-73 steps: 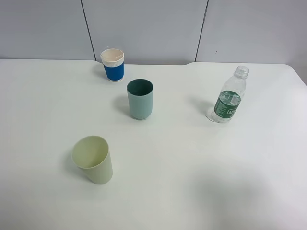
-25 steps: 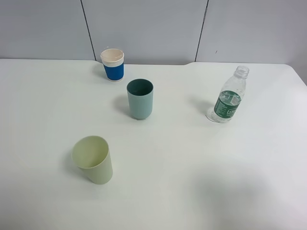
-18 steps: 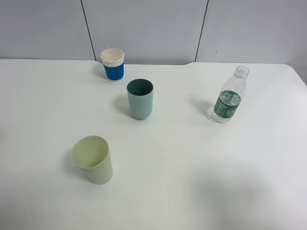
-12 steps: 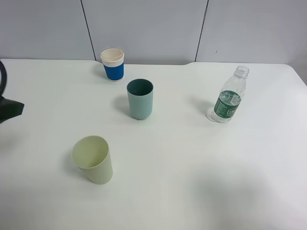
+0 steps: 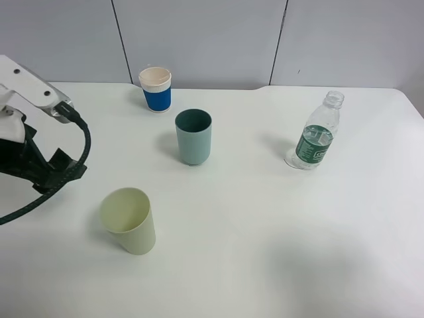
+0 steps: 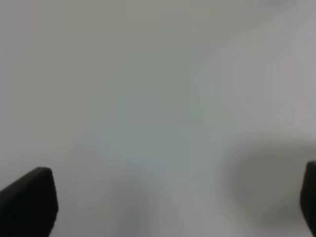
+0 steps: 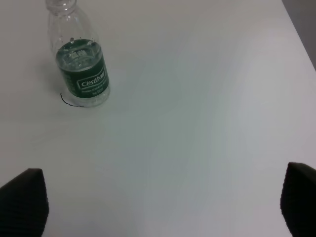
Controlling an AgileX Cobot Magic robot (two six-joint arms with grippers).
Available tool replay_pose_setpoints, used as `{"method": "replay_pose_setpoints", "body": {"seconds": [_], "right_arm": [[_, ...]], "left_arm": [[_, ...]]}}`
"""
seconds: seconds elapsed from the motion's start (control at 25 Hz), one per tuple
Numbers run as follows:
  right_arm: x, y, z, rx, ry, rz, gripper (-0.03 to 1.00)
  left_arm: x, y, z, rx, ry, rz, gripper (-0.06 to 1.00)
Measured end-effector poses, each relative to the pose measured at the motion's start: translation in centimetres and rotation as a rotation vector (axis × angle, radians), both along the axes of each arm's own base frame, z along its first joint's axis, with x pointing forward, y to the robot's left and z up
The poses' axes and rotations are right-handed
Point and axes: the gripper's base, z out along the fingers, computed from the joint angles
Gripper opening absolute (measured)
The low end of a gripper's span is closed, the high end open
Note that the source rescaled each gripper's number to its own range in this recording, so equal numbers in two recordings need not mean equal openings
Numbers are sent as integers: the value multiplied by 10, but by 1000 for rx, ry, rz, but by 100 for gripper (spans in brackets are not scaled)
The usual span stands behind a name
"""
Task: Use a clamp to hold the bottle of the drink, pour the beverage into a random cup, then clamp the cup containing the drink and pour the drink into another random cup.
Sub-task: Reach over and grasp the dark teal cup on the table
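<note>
- Counter (image 5: 265, 232) is carrying everything; only the high view is showing the cups and the left arm (image 5: 33, 156).
- Bottle (image 5: 317, 132) is standing at right; the right wrist view is also catching it.
- Teal cup (image 5: 193, 138) is sitting mid-counter, with the pale cup (image 5: 129, 220) nearer.
- Left jaws and right jaws are both gaping wide, gripping nothing.

high overview; wrist views close above table (image 5: 265, 265), bottle (image 5: 315, 136) shared with right

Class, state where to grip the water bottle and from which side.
Probably the green label band of the water bottle, approached level from the near side by the open right claw: the bottle stands upright and uncapped, its walls straight there, narrowing above.
</note>
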Motion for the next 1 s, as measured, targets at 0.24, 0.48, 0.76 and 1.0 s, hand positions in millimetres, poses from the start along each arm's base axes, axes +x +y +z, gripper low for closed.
{"method": "replay_pose_setpoints", "body": {"seconds": [0.24, 0.48, 0.76, 1.0], "right_arm": [[0, 0, 0, 1, 0, 0, 94], [0, 0, 0, 1, 0, 0, 94], [0, 0, 0, 1, 0, 0, 94], [0, 0, 0, 1, 0, 0, 94]], "left_arm": [[20, -7, -15, 59, -52, -61, 100], [41, -14, -28, -33, -114, -47, 100], [62, -7, -48, -216, -99, 7, 100], [73, 10, -56, -291, -121, -77, 100]]}}
